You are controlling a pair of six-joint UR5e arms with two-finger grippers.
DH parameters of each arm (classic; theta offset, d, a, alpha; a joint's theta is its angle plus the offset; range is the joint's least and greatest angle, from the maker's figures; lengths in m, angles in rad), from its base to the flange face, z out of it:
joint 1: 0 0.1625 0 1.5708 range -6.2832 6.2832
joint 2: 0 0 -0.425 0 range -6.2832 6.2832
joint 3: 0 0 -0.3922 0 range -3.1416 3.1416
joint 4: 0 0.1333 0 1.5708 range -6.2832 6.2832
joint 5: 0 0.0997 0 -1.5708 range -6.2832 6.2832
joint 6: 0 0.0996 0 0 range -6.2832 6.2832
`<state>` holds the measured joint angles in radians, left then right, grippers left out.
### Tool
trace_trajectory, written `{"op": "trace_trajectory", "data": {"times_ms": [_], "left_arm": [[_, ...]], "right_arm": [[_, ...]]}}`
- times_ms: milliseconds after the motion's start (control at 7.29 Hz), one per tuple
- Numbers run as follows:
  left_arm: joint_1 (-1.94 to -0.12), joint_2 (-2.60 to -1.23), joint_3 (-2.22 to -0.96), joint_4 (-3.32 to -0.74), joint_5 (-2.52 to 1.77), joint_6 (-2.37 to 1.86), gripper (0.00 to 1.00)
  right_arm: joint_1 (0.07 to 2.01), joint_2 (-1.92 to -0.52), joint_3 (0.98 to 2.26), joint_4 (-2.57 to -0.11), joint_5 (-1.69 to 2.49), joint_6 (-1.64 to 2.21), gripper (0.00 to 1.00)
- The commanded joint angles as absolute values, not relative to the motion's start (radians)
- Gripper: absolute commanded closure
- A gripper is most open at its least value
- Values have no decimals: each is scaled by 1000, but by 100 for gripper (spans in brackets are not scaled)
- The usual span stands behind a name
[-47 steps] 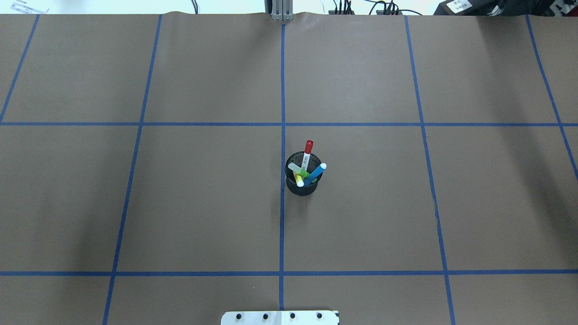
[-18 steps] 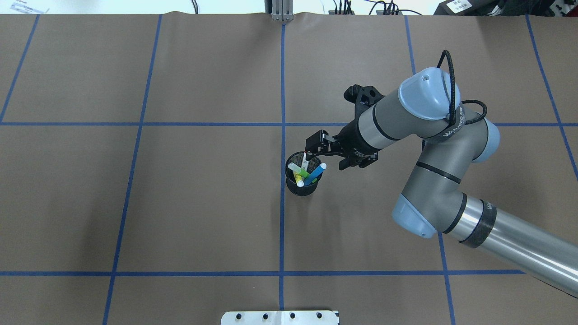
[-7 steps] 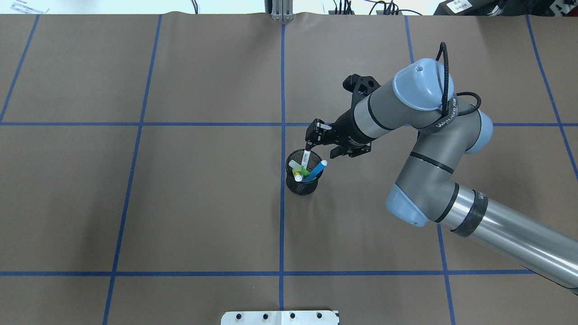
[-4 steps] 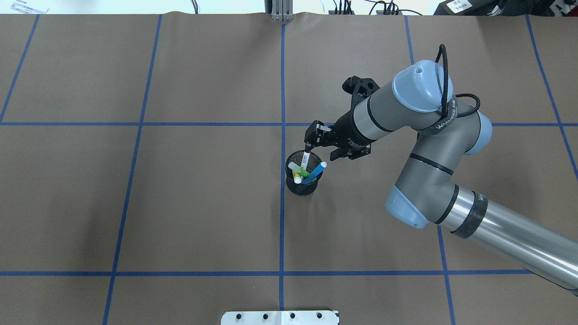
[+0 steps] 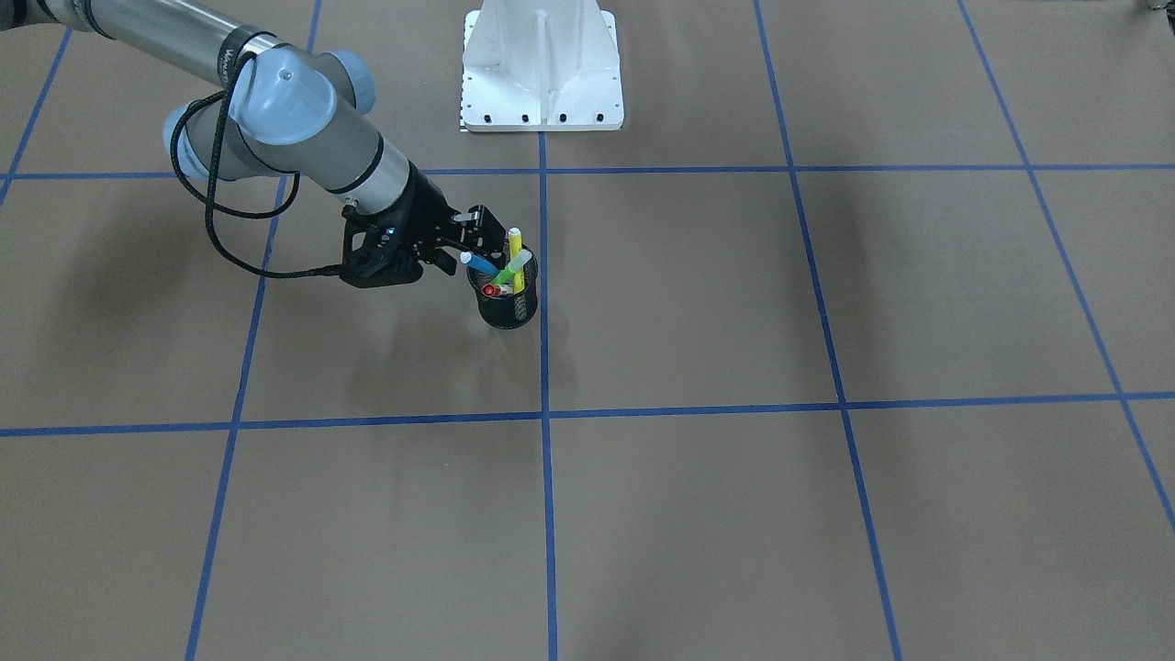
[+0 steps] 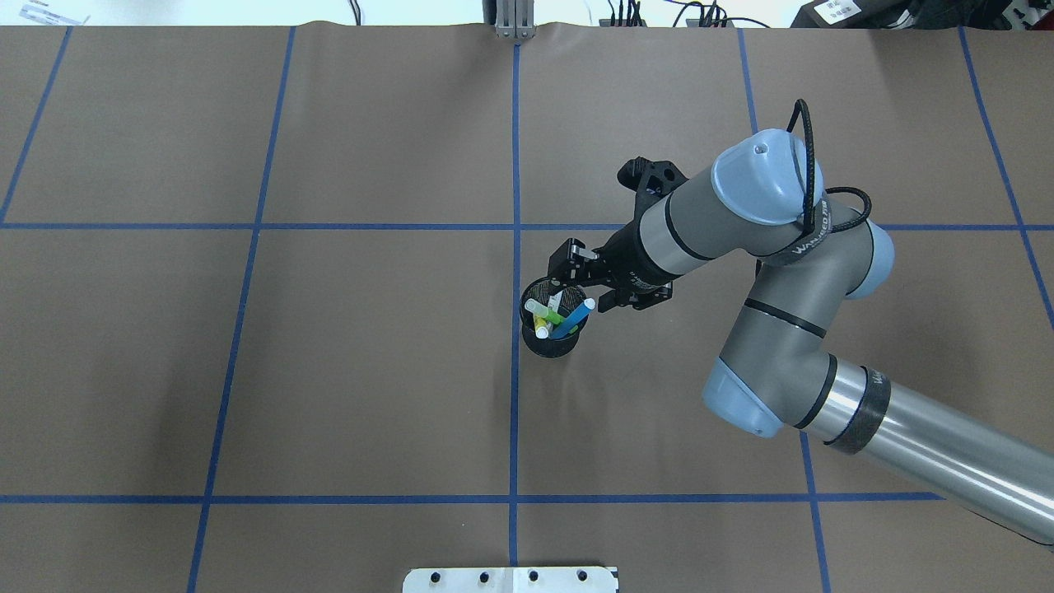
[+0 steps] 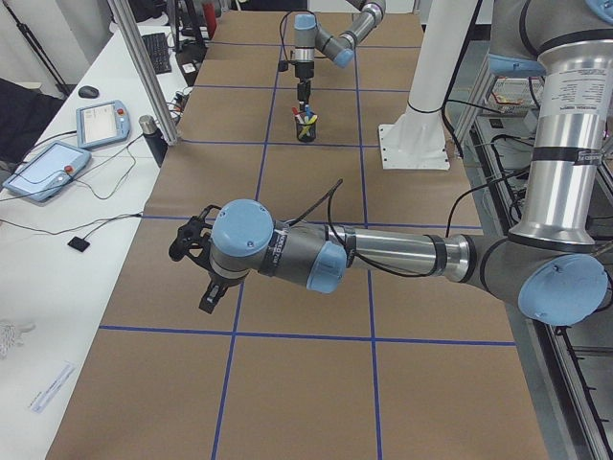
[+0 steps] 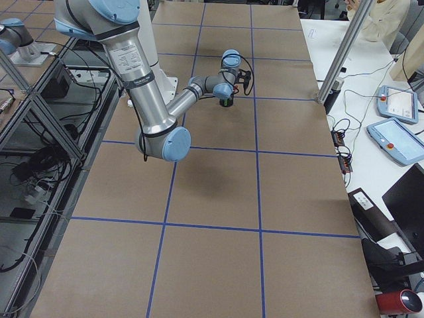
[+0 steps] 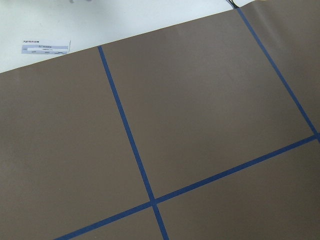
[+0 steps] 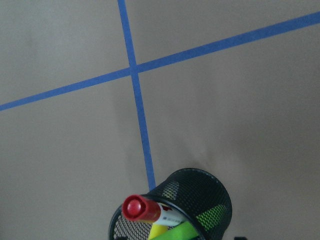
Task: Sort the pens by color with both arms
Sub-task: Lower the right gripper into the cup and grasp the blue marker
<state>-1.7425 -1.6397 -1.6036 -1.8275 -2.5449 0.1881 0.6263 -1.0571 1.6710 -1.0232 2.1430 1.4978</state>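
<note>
Black and angular, my right end effector [image 6: 570, 268] hung over the far rim of the black mesh cup [image 6: 550, 342], close above the pens. Its fingers were spread apart. My right wrist camera caught the glossy round cap of the red-capped pen [image 10: 136, 207]. That cap lay free against the cup's wire rim, with the white labelled barrel slanting down inside.

All four pens stood in that cup, crossed like sticks. The blue pen [image 6: 576, 316] leaned toward my right, the yellow pen [image 5: 516, 255] toward my base, and the lime green pen [image 5: 508, 272] toward my left. The cup, a small cylinder of fine woven wire, sat just beside a blue tape line [image 6: 515, 165] near the middle of the table [image 6: 370, 371]. Smooth matt brown paper covered the table, ruled by the tape into big rectangles.

My right arm [image 6: 741, 206], a grey tube with pale blue rounded joint caps and a looping black cable, stretched in over the paper. My left arm [image 7: 383, 251] lay out over the table well apart from the cup. My left end effector [image 7: 196, 251] showed only from the side, so I could not tell its state. The white metal pedestal [image 5: 542, 73] stood on my side of the table.
</note>
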Motion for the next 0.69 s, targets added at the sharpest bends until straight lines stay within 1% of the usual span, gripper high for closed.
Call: {"op": "trace_trajectory", "data": {"times_ms": [0, 549], "left_arm": [[-1741, -1641, -1603, -1828, -2545, 189, 0], [-1740, -1641, -1603, -1829, -2545, 189, 0]], "right_arm": [[617, -1057, 1677, -1023, 2143, 1505, 27], [633, -1052, 1667, -1026, 2137, 1486, 27]]}}
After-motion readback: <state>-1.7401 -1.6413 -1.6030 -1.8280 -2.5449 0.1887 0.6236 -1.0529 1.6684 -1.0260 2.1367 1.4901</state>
